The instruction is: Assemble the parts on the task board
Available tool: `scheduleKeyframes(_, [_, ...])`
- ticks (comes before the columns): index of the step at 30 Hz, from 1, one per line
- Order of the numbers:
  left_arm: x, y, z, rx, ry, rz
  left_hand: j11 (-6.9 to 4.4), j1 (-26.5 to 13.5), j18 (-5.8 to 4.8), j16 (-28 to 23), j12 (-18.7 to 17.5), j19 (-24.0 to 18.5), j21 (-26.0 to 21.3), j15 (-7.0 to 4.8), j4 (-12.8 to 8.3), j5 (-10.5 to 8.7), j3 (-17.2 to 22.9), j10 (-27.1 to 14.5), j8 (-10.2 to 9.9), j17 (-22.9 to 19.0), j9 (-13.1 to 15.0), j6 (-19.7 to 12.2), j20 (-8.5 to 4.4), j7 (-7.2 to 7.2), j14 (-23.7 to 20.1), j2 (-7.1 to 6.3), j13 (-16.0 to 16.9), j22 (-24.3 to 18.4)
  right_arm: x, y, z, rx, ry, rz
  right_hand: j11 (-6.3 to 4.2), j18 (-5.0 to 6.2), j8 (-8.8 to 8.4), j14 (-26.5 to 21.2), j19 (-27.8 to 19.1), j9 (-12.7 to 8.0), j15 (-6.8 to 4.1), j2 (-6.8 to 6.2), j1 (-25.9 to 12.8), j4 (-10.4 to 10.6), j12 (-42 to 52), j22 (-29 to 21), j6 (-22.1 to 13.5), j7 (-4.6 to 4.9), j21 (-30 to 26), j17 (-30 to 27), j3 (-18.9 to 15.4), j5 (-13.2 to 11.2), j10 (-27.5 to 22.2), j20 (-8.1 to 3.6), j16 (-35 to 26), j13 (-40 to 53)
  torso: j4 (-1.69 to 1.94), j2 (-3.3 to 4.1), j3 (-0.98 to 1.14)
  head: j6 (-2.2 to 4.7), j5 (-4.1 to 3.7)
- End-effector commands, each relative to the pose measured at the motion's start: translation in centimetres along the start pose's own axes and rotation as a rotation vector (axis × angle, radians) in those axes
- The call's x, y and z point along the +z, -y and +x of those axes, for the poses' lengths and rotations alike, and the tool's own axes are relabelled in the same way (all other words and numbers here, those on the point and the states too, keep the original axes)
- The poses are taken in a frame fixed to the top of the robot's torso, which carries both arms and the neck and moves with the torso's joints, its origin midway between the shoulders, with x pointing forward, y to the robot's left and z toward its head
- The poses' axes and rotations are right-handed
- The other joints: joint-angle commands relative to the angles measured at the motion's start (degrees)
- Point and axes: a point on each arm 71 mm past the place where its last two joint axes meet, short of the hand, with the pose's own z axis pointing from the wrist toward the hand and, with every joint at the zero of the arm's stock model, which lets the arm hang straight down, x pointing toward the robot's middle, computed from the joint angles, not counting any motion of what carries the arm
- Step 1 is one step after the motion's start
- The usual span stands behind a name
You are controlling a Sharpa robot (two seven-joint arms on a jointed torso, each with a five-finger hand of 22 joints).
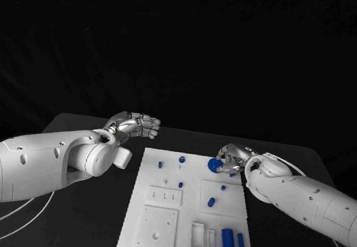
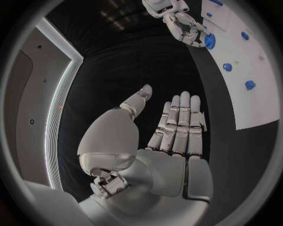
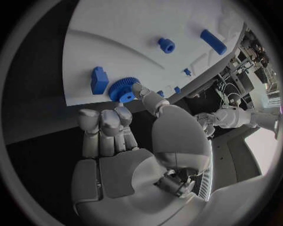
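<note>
White plastic task board point(image 1: 187, 220) lying in the middle of the black table point(image 1: 84, 127), its long axis running away from the robot. Small blue parts are spread over it: two blue rectangular bars point(image 1: 233, 242) side by side at the near right corner, a short blue peg point(image 1: 211, 202) on a raised square plate, and small blue studs point(image 1: 181, 159) near the far edge. The right silver hand point(image 1: 232, 158) rests at the board's far right edge and is part open around a blue toothed gear point(image 1: 215, 165), not yet pinched between thumb and fingertips; in the right wrist view the gear point(image 3: 122, 89) sits at the board's edge, just beside a blue block point(image 3: 99, 80). The left silver hand point(image 1: 135, 125) hovers over bare table beyond the board's far left corner; the left wrist view shows it released, fingers point(image 2: 177, 125) straight and together, thumb apart, grasping nothing.
</note>
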Motion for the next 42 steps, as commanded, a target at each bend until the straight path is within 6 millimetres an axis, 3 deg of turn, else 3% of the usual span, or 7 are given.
scheduleKeyframes(1, [0.0,0.2,0.2,-0.001,-0.013,0.013,0.20,0.0,1.01,-0.3,-0.3,-0.3,0.4,0.15,0.0,0.14,0.3,0.0,-0.3,0.1,-0.1,0.4,0.13,0.43,0.1,-0.21,-0.1,1.3,-0.1,-0.2,0.6,-0.037,-0.018,-0.013,0.13,6.78,0.20,-0.5,-0.4,-0.1,0.11,0.28,0.2,-0.1,0.2,0.1,0.5,0.06,0.4,0.1,0.3,0.2,-0.5,-0.19,-0.4,-0.1,-0.02,0.02,0.00,-0.11,-0.06])
scheduleKeyframes(8, [0.0,0.2,0.3,-0.001,-0.015,0.012,0.21,0.0,1.01,-0.3,-0.3,-0.3,0.4,0.16,0.0,0.14,0.3,0.0,-0.3,0.1,-0.1,0.4,0.13,0.44,0.1,-0.20,-0.1,1.3,-0.1,-0.3,0.9,-0.065,-0.007,-0.005,0.22,6.78,0.43,-0.4,-0.4,0.0,0.20,0.42,0.4,0.0,0.3,0.3,1.0,0.15,0.4,0.4,0.9,-0.3,-0.4,-0.16,-0.6,-0.1,0.04,0.01,-0.01,-0.18,-0.15])
scheduleKeyframes(27, [0.0,0.2,0.2,-0.001,-0.013,0.011,0.25,0.0,1.01,-0.3,-0.3,-0.3,0.4,0.15,0.0,0.15,0.3,0.0,-0.3,0.1,-0.1,0.4,0.12,0.44,0.1,-0.19,-0.1,1.3,-0.2,-0.9,1.4,-0.136,0.014,-0.008,0.14,6.78,0.81,-0.1,-0.3,0.0,0.14,-0.60,-2.1,1.8,0.2,0.9,2.0,0.05,0.4,1.5,0.4,2.8,-0.8,-0.15,-1.2,-0.7,-0.01,0.02,-0.01,-0.44,-0.31])
scheduleKeyframes(33, [-0.1,0.2,0.2,-0.001,-0.013,0.011,0.26,0.0,1.01,-0.3,-0.3,-0.3,0.4,0.15,0.0,0.15,0.3,0.0,-0.3,0.1,-0.1,0.4,0.12,0.44,0.1,-0.18,-0.1,1.3,-0.3,-1.0,1.7,-0.174,0.021,-0.014,-0.10,6.78,1.14,0.0,-0.3,0.1,-0.09,-0.64,-1.6,1.7,0.2,1.0,2.6,-0.19,0.3,1.7,0.6,2.1,-0.7,-0.23,-1.3,-0.8,0.03,0.01,-0.02,-0.53,-0.38])
scheduleKeyframes(35, [-0.1,0.2,0.2,-0.001,-0.013,0.011,0.26,0.0,1.01,-0.3,-0.3,-0.3,0.4,0.15,0.0,0.15,0.3,0.0,-0.3,0.1,-0.1,0.4,0.12,0.44,0.1,-0.18,-0.1,1.3,-0.4,-1.0,1.8,-0.193,0.028,-0.016,-0.27,6.78,1.68,0.0,-0.3,0.4,-0.22,-0.54,-0.5,1.4,0.2,1.0,3.5,-0.51,0.3,1.8,1.5,0.2,-0.6,-0.33,-1.4,-0.9,0.02,0.02,-0.02,-0.55,-0.36])
scheduleKeyframes(38, [-0.1,0.2,0.2,0.000,-0.012,0.011,0.26,0.0,1.01,-0.3,-0.3,-0.3,0.4,0.15,0.0,0.15,0.3,0.0,-0.3,0.1,-0.1,0.4,0.12,0.44,0.1,-0.17,-0.1,1.3,-0.4,-0.9,1.7,-0.210,0.039,-0.016,-0.80,6.78,2.22,0.1,-0.2,0.6,-0.74,-0.28,1.7,1.7,0.0,1.2,4.8,-0.94,0.2,2.1,4.9,-2.4,-0.4,-0.21,-1.8,-1.3,0.00,0.00,0.00,-0.63,-0.36])
scheduleKeyframes(42, [-0.1,0.2,0.2,-0.001,-0.012,0.012,0.27,0.1,1.01,-0.3,-0.3,-0.3,0.4,0.15,0.0,0.15,0.3,0.0,-0.3,0.1,-0.1,0.4,0.12,0.44,0.1,-0.16,-0.1,1.3,-0.5,-1.0,1.7,-0.211,0.056,-0.020,-1.13,6.78,2.79,0.3,-0.2,0.9,-1.05,0.00,2.7,1.6,-0.1,1.5,6.2,-1.30,0.3,2.4,7.1,-2.9,-0.1,0.03,-2.1,-1.4,-0.07,0.00,0.03,-0.64,-0.35])
